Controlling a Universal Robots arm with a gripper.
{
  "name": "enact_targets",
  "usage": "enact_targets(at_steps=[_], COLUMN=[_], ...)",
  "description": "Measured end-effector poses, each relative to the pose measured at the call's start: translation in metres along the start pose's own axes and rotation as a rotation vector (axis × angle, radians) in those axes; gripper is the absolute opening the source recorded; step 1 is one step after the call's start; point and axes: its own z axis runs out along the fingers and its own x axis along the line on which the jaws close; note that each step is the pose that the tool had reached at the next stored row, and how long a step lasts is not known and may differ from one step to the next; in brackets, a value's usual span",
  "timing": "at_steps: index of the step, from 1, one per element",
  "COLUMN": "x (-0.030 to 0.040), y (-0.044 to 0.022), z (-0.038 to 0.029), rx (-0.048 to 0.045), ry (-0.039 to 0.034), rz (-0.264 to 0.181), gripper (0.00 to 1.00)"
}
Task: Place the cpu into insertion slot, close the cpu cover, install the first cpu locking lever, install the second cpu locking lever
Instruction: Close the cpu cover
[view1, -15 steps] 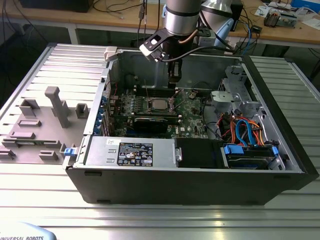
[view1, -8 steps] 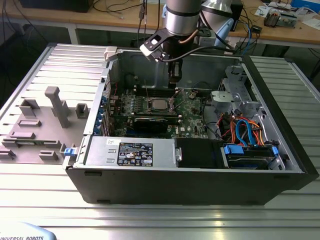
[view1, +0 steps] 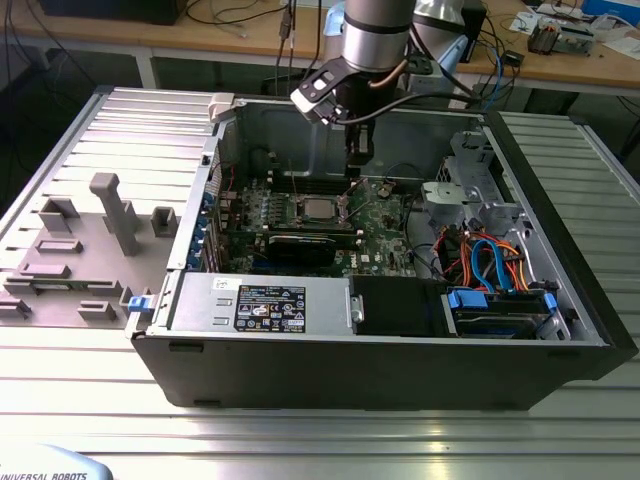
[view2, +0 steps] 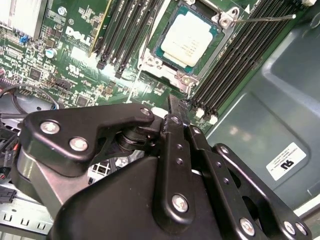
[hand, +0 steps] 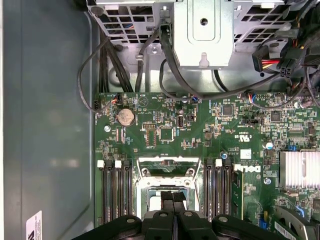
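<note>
Dull silver, flat and square, the cpu (view2: 190, 42) lies in the shiny-rimmed insertion slot (view2: 149, 61) on the green motherboard (view2: 75, 65). The black gripper (hand: 173, 196) hangs close by, pinched together and empty.

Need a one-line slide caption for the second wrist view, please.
The cpu lies in the insertion slot on the green board, gripper close beside it, jaws shut.
</note>
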Motion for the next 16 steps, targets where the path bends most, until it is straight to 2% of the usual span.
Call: enact_targets(at_steps=[16], x=[0.0], y=[0.0011], z=[0.0], rx=[0.0], ry=[0.0], rz=[0.0], gripper=[0.11])
